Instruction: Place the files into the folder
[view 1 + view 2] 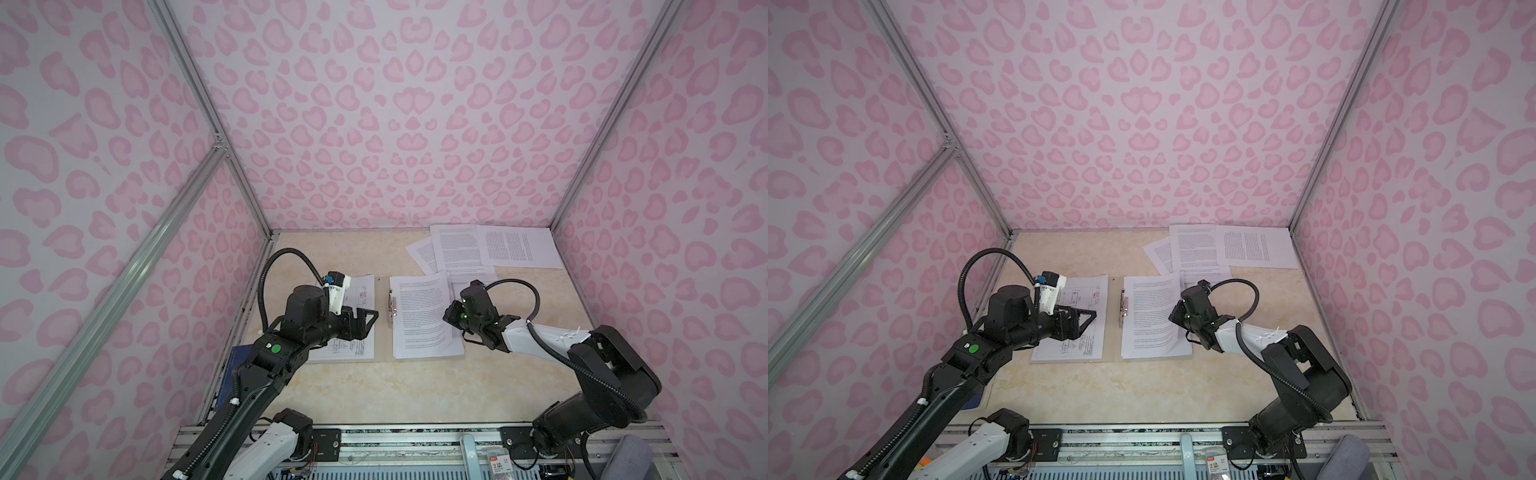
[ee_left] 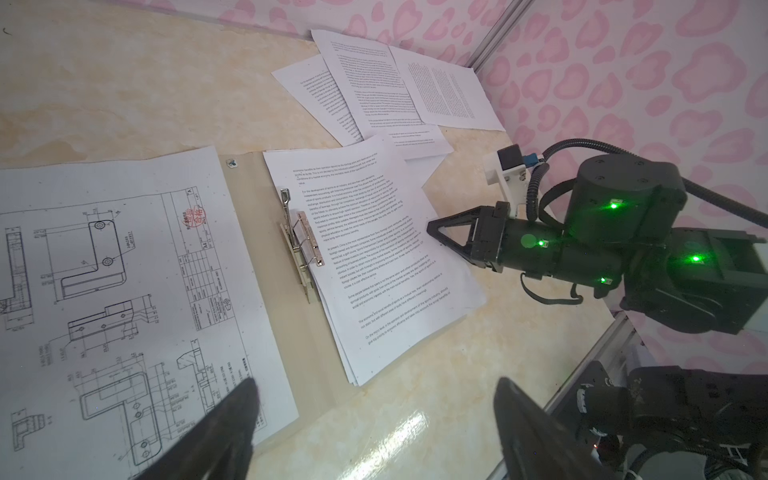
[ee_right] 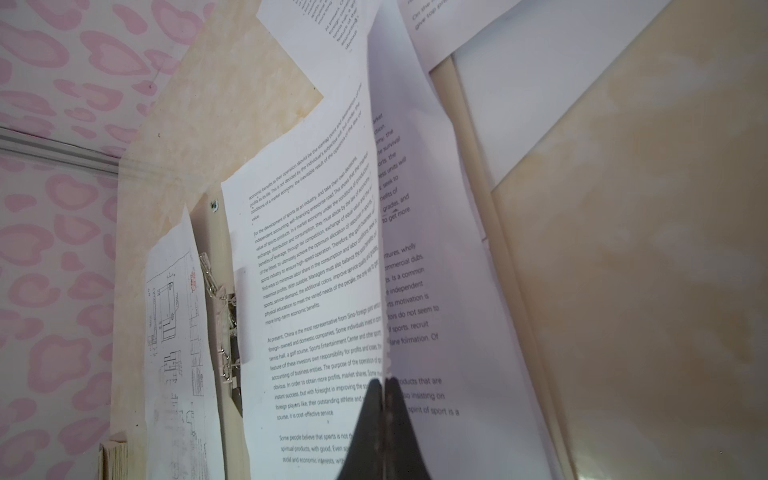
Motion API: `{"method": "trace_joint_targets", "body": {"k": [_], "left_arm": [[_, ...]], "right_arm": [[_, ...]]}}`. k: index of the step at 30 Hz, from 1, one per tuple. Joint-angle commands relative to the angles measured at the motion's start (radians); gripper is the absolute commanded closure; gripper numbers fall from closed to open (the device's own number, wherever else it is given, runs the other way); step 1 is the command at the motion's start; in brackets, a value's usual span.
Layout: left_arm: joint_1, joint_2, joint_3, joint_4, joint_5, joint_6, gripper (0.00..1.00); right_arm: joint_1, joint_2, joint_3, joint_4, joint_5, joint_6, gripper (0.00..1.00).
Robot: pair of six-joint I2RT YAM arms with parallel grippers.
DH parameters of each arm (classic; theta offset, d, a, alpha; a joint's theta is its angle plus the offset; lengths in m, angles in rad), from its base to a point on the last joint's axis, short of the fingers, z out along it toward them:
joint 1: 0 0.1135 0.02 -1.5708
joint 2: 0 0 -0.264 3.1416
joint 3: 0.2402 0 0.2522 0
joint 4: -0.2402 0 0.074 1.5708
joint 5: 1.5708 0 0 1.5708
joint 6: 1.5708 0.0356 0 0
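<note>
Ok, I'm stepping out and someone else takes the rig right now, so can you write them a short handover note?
Folder: lies open on the table.
Left gripper: open, holding nothing, above the drawing sheet on the left leaf.
Right gripper: shut on the edge of the top text sheet, which is lifted off the stack on the right leaf.
Done: the drawing and a stack of text sheets lie on the folder.
Left: set the pinched sheet down, then fetch the loose sheets from the far right corner.
</note>
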Motion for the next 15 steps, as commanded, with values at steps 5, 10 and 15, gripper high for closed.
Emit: {"method": "trace_joint_targets", "body": {"k": [5, 10, 15], "left_arm": [[0.000, -0.007, -0.002, 0.015, 0.002, 0.013, 0.11], [0.001, -0.007, -0.001, 0.014, 0.001, 0.013, 0.11], [0.000, -0.008, -0.002, 0.014, 0.000, 0.013, 0.11]], "right_arm": [[0.009, 0.011, -0.011, 0.021, 0.004, 0.015, 1.00], [0.011, 0.012, -0.014, 0.024, 0.001, 0.018, 1.00], [0.011, 0.011, -0.020, 0.025, -0.001, 0.021, 1.00]]}}
